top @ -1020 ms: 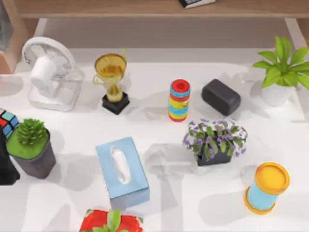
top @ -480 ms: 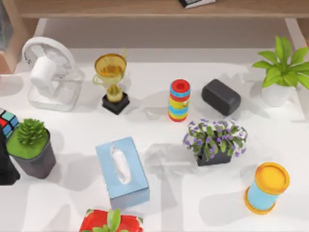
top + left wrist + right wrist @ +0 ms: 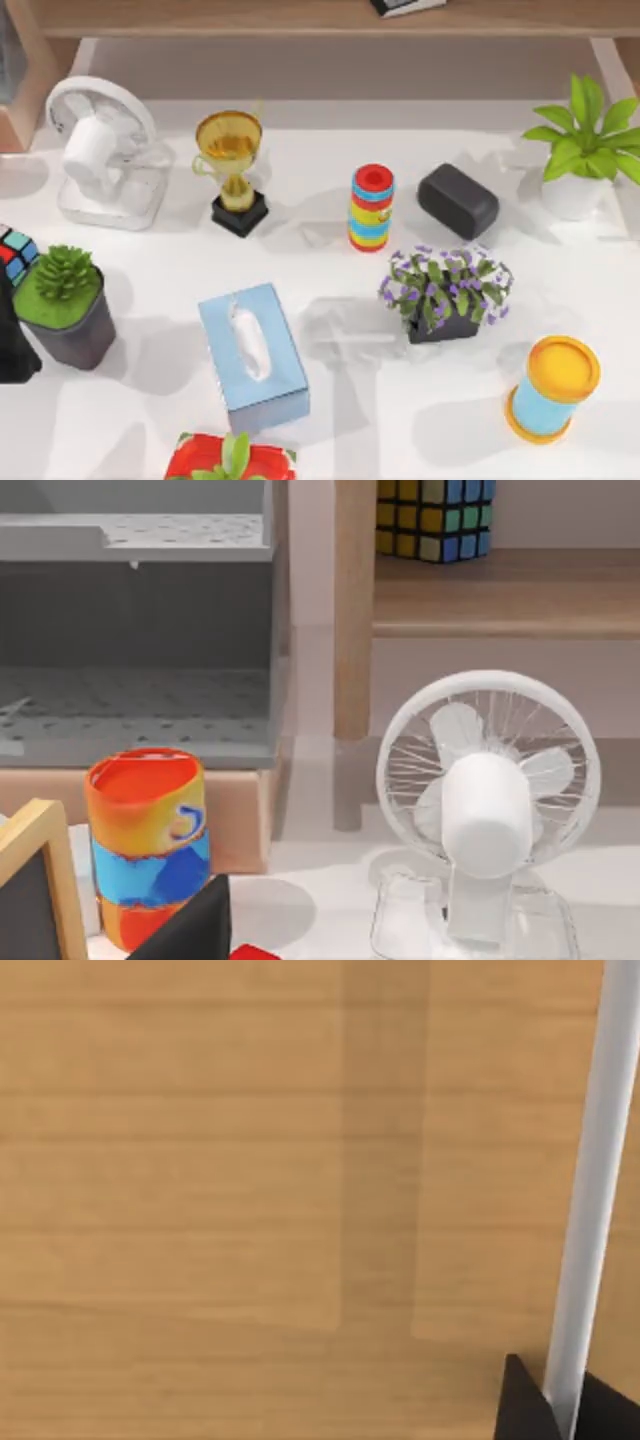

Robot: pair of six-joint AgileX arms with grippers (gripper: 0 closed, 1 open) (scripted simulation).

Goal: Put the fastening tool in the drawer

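My left gripper (image 3: 213, 936) shows as a dark wedge at the lower edge of the left wrist view, near the foot of the white desk fan (image 3: 487, 800). Just beside that wedge sits a sliver of glossy red, the fastening tool (image 3: 262, 952); whether I have hold of it, or how wide my grip stands, I cannot tell. Left of the fan, a grey open-fronted shelf unit stands, with an orange and blue can (image 3: 148, 840) in front of it. My right gripper (image 3: 562, 1412) faces a wooden panel (image 3: 250, 1190), its grip also impossible to judge.
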